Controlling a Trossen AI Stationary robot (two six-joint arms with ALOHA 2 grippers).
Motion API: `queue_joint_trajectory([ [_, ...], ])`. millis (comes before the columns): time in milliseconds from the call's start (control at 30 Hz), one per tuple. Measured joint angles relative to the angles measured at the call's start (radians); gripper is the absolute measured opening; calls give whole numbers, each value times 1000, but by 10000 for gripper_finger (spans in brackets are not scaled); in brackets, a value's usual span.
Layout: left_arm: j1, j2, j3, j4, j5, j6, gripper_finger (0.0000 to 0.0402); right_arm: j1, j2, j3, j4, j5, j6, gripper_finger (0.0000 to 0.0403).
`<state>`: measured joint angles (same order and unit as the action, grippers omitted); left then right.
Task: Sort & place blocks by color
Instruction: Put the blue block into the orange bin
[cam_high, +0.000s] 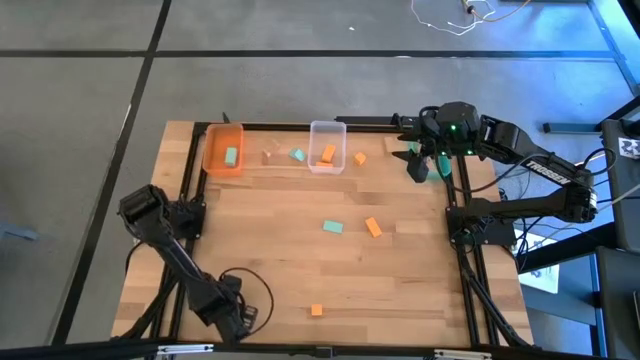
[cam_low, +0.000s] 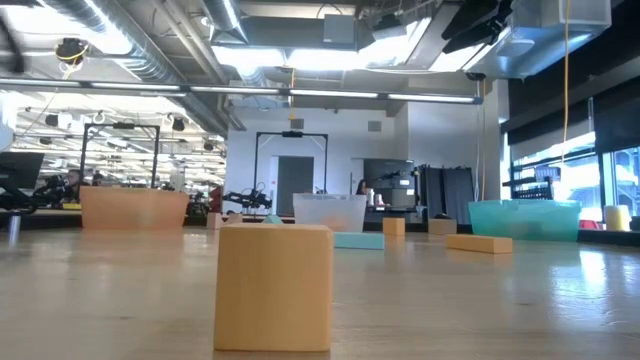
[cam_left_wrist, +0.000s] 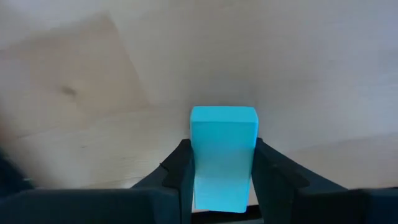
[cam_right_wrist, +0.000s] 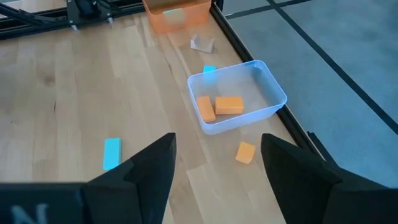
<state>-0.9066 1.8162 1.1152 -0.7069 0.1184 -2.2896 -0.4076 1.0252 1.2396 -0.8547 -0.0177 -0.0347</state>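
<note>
The left gripper (cam_left_wrist: 222, 180) is sitting low at the near-left corner of the table (cam_high: 290, 270), its jaws closing on a mint green block (cam_left_wrist: 222, 155) that is standing up between them, as the left wrist view shows. The right gripper (cam_high: 418, 165) is hovering at the far-right edge, its jaws spread wide with nothing between them, just beside the teal bin (cam_low: 524, 218). Along the far edge, the orange bin (cam_high: 223, 149) is holding one mint block (cam_high: 231, 156), while the clear bin (cam_right_wrist: 239, 96) is holding two orange blocks (cam_right_wrist: 221, 106). Between the two bins a pale wood block (cam_high: 270, 155) and another mint block (cam_high: 298, 155) are lying on the bare boards, and a loose orange block (cam_right_wrist: 245, 152) is resting just outside the clear bin on the right gripper's side. Toward the middle of the table a mint block (cam_high: 333, 227) and an orange block (cam_high: 373, 227) are lying near each other with open wood all around them. A lone orange block (cam_high: 316, 310) is sitting close to the near edge, well apart from the rest, leaving the broad left-centre stretch of boards free.
</note>
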Motion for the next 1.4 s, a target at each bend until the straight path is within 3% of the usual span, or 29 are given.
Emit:
queue_joint_trajectory([
  [333,179,-273,0,-364,-106,149,115,0,0,0,0,-1,4,236],
  [533,401,-446,1,-572,-237,368,115,0,0,0,-1,-24,-3,236],
  [700,659,-530,2,-679,-380,624,115,0,0,0,-1,-143,-74,236],
  [833,899,-560,3,-688,-498,843,115,0,0,0,-2,-257,-117,236],
  [1033,1274,-538,2,-657,-577,1219,115,0,0,0,-4,-358,-131,236],
  [1200,1513,-471,2,-484,-569,1504,115,0,0,0,-4,-342,-126,236],
  [1400,1697,-402,2,-392,-501,1686,115,0,0,0,-3,-317,-101,236],
])
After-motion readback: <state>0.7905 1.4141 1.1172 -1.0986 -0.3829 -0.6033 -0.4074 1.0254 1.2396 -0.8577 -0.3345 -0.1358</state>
